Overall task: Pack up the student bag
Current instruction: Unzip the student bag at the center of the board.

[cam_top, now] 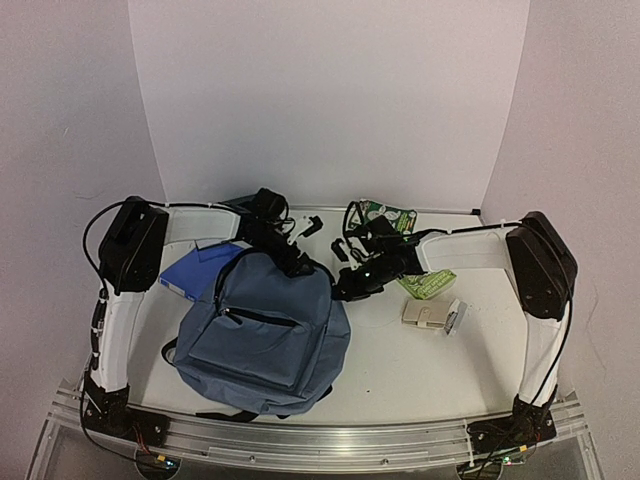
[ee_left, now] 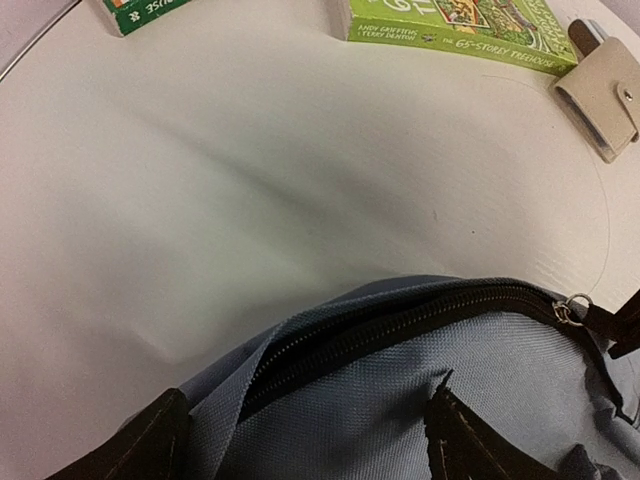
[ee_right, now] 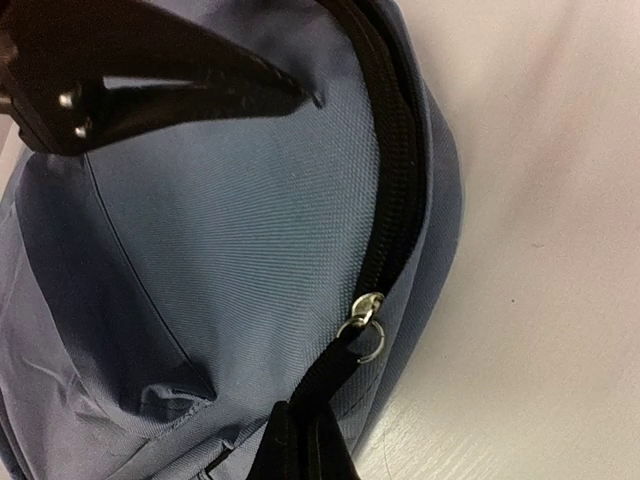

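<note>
The slate-blue student bag [cam_top: 265,335] lies flat on the table, front pocket up. My left gripper [cam_top: 295,262] is at its top edge. In the left wrist view it [ee_left: 310,440] is open, its fingers [ee_left: 470,440] wide apart, one on either side of the black zipper. My right gripper [cam_top: 355,285] is at the bag's upper right edge. In the right wrist view it [ee_right: 305,450] is shut on the black zipper pull strap [ee_right: 335,385], which hangs from the metal slider [ee_right: 365,312]. The zipper above the slider looks shut.
A bright-blue book [cam_top: 195,268] lies left of the bag's top. Green books lie at the back [cam_top: 385,218] and right of the right gripper [cam_top: 428,282]. A beige wallet [cam_top: 432,315] lies right of the bag. White walls enclose the table.
</note>
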### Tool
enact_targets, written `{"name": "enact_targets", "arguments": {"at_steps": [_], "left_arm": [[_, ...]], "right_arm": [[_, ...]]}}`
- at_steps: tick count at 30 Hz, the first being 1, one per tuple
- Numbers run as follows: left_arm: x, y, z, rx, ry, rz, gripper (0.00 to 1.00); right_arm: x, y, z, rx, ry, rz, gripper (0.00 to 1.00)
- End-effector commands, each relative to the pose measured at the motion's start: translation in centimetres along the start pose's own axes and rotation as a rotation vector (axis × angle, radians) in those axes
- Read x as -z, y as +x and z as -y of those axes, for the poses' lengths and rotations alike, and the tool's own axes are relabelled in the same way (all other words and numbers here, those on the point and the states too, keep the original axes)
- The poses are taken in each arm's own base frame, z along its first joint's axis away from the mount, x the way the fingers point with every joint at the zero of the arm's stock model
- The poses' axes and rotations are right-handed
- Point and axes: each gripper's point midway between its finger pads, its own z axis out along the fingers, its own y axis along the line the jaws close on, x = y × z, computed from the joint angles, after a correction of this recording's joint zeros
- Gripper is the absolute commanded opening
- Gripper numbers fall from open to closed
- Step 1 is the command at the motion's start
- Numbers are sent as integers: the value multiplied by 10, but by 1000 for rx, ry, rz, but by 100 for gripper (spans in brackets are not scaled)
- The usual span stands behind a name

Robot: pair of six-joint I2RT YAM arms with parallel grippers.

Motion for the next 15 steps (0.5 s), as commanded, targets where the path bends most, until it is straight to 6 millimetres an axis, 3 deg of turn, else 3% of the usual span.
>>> {"name": "enact_targets", "arguments": {"at_steps": [1,3,11,13,15], "left_arm": [[-7,-8,0,-76,6,2,77],[-14,-4,-3,-73,-16,-20,68],[-25,15,-23,-20,-127,-63,9],[-24,17,-26,-3,-152,-52,2],[-22,16,-28,15,-171,-37,0]], "right_arm": [[1,-10,-7,-4,-23,28,0],[0,-10,-8,-8,-27,26,0],[4,3,-17,-39,-44,3,0],[3,13,-22,-47,-48,-17,0],[2,26,-27,-56,-49,-42,0]]}}
